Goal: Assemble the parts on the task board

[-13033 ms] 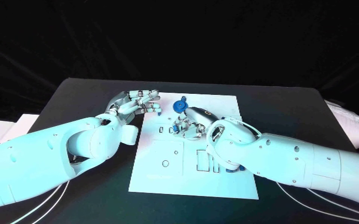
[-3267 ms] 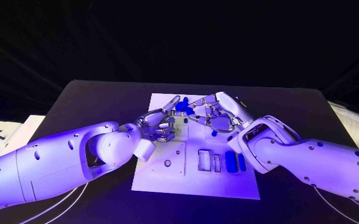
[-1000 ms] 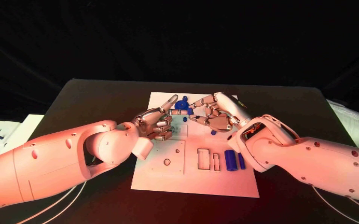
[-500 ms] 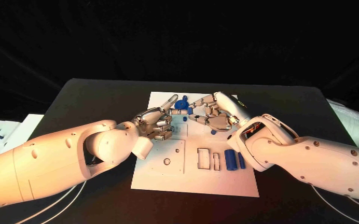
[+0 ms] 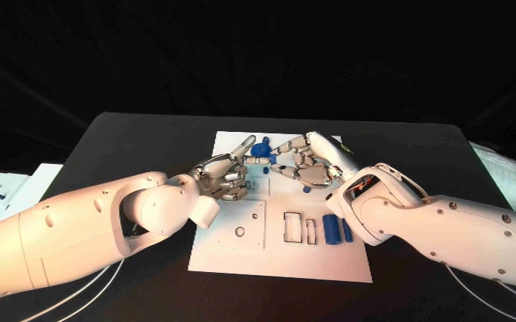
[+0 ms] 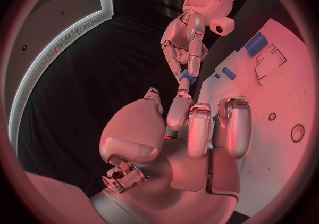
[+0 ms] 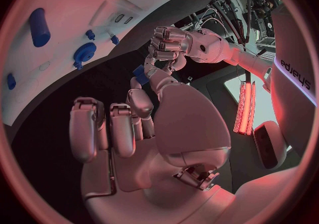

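The risk is a drop: the right hand [image 5: 309, 159] pinches one small blue part [image 5: 268, 159] between fingertips above the board [image 5: 282, 262], the left hand just touching it with one fingertip — an uneven release would let it fall (it looks largely hidden by fingers).

The task board [image 5: 242, 259] is plain white, cut with dark-outlined slots, and lies on a matt black table [image 5: 129, 143]. The parts [image 5: 331, 229] on it are solid blue. Both hands, left [image 5: 223, 175] and right [image 5: 306, 162], are silver metal on glossy white arms.
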Robot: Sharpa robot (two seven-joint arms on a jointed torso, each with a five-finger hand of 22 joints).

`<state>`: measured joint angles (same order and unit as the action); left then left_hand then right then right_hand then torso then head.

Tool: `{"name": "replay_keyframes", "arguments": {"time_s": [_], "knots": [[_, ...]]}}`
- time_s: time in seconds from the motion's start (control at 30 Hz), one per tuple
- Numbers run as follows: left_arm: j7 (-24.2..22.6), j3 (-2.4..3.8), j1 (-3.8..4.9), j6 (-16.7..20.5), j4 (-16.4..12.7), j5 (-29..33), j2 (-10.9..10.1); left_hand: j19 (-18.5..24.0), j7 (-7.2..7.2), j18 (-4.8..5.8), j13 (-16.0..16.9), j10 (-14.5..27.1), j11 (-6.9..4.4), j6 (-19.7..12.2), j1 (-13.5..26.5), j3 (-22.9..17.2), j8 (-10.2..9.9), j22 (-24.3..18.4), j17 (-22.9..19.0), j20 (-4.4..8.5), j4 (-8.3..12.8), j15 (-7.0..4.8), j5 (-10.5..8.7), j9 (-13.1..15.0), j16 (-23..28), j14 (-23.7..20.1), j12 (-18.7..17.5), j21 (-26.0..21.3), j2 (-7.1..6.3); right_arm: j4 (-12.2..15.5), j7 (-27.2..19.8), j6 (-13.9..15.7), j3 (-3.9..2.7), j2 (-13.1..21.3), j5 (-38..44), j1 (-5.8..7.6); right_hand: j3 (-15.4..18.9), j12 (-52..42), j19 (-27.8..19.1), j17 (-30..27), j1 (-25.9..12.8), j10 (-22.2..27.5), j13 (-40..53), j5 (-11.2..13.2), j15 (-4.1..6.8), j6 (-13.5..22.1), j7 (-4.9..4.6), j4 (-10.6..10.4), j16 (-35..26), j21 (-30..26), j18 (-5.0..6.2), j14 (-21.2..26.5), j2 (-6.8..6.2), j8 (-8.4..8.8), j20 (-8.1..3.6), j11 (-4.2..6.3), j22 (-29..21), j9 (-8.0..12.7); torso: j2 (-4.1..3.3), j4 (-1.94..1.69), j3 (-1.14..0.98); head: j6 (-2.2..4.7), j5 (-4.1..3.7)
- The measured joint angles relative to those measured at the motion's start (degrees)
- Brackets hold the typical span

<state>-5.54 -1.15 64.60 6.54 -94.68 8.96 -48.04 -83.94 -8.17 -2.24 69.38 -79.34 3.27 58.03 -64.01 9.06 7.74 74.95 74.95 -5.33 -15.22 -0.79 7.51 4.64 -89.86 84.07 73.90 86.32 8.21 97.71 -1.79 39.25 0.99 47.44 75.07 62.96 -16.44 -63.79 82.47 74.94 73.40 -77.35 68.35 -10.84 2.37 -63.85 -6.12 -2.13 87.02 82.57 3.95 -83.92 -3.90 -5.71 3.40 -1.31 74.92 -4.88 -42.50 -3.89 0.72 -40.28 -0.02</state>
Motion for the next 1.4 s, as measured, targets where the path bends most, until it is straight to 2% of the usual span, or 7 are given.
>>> {"name": "replay_keyframes", "arguments": {"time_s": [1.4], "knots": [[0.2,0.03,0.04,-0.1,0.0,-0.2,-0.3,0.0,0.00,0.00,0.0,0.0,0.00,0.0,-0.2,0.2,0.2,0.0,0.0,0.00,0.2,0.00,0.00,0.0,0.0,0.0,0.0,0.0,0.22,-0.3,0.4,-1.0,0.04,-0.5,0.3,-0.03,0.2,0.0,0.2,0.0,-0.2,0.0,0.5,0.1,0.00,-0.4,-0.02,-0.2,0.0,0.0,0.00,0.0,-0.22,0.23,0.20,-0.01,0.0,0.0,0.01,0.03,0.01,-0.26,0.06]]}}
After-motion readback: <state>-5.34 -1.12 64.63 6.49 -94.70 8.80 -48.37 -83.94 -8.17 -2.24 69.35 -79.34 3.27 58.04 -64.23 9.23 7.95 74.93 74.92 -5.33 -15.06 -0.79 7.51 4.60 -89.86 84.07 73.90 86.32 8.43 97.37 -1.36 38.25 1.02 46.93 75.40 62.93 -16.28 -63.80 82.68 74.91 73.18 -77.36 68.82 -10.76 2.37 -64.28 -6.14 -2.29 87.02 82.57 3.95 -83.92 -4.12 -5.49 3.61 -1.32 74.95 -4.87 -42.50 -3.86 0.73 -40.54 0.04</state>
